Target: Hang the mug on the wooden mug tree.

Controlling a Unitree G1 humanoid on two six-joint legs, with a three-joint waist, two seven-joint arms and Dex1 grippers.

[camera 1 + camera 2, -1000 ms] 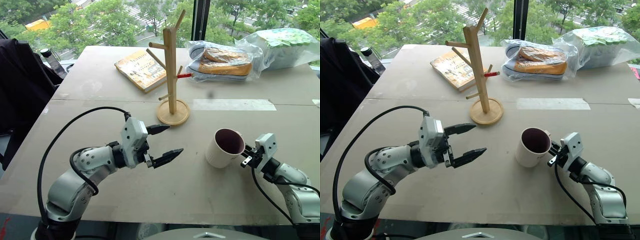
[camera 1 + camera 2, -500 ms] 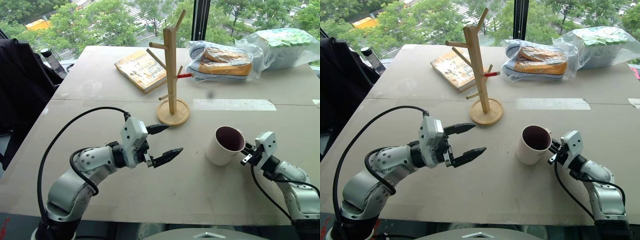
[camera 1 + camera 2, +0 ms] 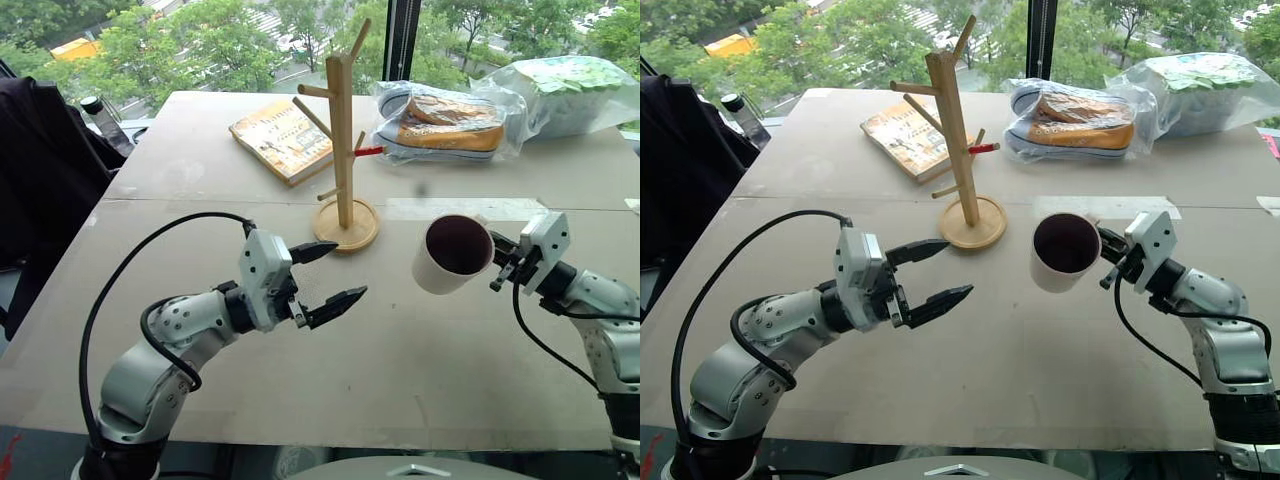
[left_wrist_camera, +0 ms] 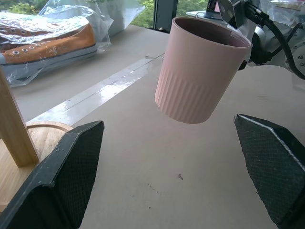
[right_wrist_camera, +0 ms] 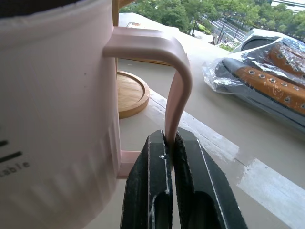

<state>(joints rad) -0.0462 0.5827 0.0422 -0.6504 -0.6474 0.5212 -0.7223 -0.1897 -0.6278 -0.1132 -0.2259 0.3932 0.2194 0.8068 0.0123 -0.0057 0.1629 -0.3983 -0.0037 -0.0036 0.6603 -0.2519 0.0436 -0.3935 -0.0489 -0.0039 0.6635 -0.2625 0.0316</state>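
Beige counter (image 3: 200,400) fills my view. Nearest me, my left end effector (image 3: 325,276) hovers with its fingers spread wide, holding nothing. To its right, my right end effector (image 5: 164,155) pinches the handle of the mug (image 3: 447,255), held off the counter. Beyond stands the wooden mug tree (image 3: 343,150).

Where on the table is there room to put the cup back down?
Bare table lies in front of the mug tree, between the open left pincer and the right pincer holding the mug. The far edge is crowded: book, bagged shoes.
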